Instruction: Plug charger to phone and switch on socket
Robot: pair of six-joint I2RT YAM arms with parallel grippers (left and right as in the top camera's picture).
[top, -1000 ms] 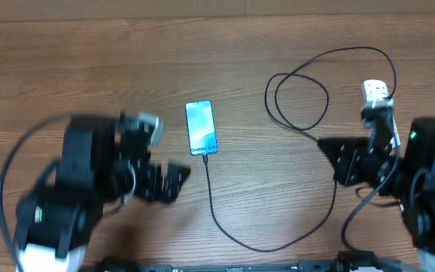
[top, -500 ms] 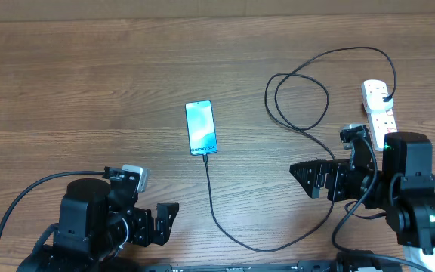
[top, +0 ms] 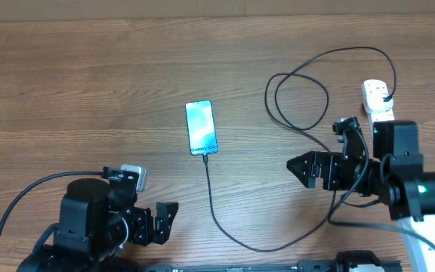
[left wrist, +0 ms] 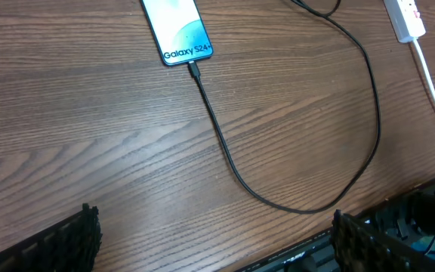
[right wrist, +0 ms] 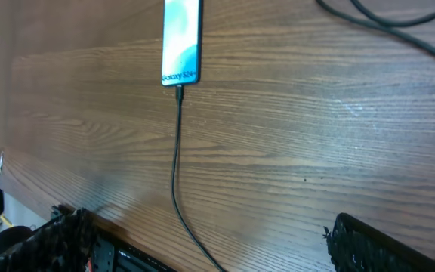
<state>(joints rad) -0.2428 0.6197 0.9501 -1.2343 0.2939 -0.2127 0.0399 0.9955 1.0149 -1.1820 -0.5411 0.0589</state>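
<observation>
**Reporting Station State: Charger Seated in Phone, Both Arms Clear**

On the wooden tabletop (top: 89, 68), the phone (top: 201, 127) lies flat near the centre with its screen up and lit. The charger (top: 211, 200) has its small connector tip seated in the phone's near edge. The left wrist view shows this joint directly below the screen text "Galaxy S24+".

From the phone, the black cable runs toward the front edge and sweeps right in a wide bend. It then rises, forms a loop and arcs over to its black plug (top: 386, 97), which sits in the socket (top: 372, 89). The socket lies at the far right of the tabletop, with its near part hidden beneath the right arm (top: 402, 162). A thick white cord (left wrist: 431, 83) trails from it. The switch position cannot be read from any view.

The left arm (top: 89, 223) sits at the front left, well apart from the phone. The left jaws are released, their fingers (left wrist: 66, 242) spread wide over bare wood.

The right jaws point left, near the cable's rising run. They too are released and grasp nothing, fingers (right wrist: 384, 245) apart.
</observation>
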